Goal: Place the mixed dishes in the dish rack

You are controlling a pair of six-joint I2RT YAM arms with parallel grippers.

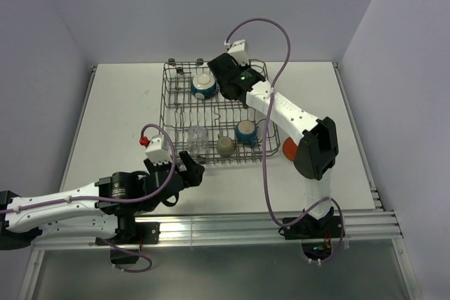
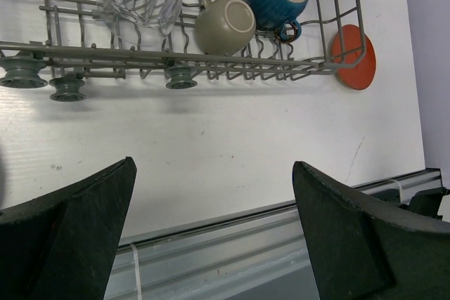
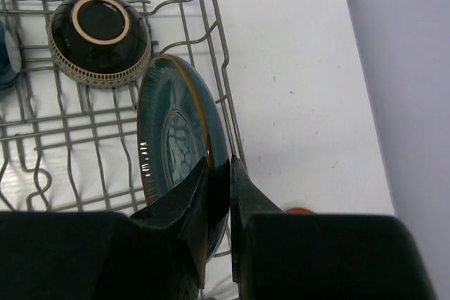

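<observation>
Teal plate point(image 3: 176, 131) stands on edge in the far right part of the rack point(image 1: 214, 114), close beside the wire side wall, and the right tool point(image 3: 219, 170) is closed on its rim, one finger on each face. The plate's lower edge is hidden behind the fingers, so whether it rests on the rack floor cannot be told. Just beyond it, in the right wrist view, a dark bowl point(image 3: 98, 36) sits upside down among the wires, its pale foot ring facing up. From above, a blue mug point(image 1: 204, 86) sits in the far half of the rack, left of the right arm's wrist. Along the near row stand three pieces: a clear glass point(image 1: 197, 136) to the left, a beige cup point(image 1: 225, 146) in the middle and a second blue mug point(image 1: 246, 131) to the right, the cup and this mug just beside each other. An orange-red plate point(image 2: 354, 56) lies flat on the worktop point(image 1: 126, 117) just outside the rack's near right corner, partly covered by the right arm in the top view. The left tool point(image 2: 212, 166) is wide open and holds nothing, over bare worktop on the near side of the rack, apart from it.
</observation>
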